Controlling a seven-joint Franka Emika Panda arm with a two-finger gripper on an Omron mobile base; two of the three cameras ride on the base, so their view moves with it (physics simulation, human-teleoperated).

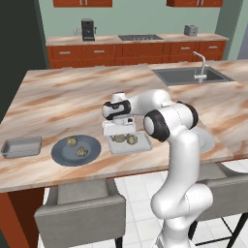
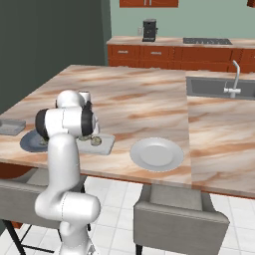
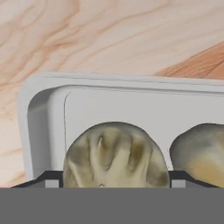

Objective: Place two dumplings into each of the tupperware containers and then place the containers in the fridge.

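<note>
Claw (image 3: 113, 186) closed on a dumpling (image 3: 114, 155) in the tupperware container (image 1: 130, 144) near the worktop's (image 1: 72, 97) front edge – lifting carelessly (second dumpling close beside) could drag it out.

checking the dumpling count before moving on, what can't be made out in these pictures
- Gripper: left base view, the hand's body covers the fingertips.
- Near tupperware container: hand view, the right and bottom edges cut it off.
- Far tupperware container: right base view, the left edge cuts it off.
- Dark plate: right base view, the arm hides what lies on it.
</note>
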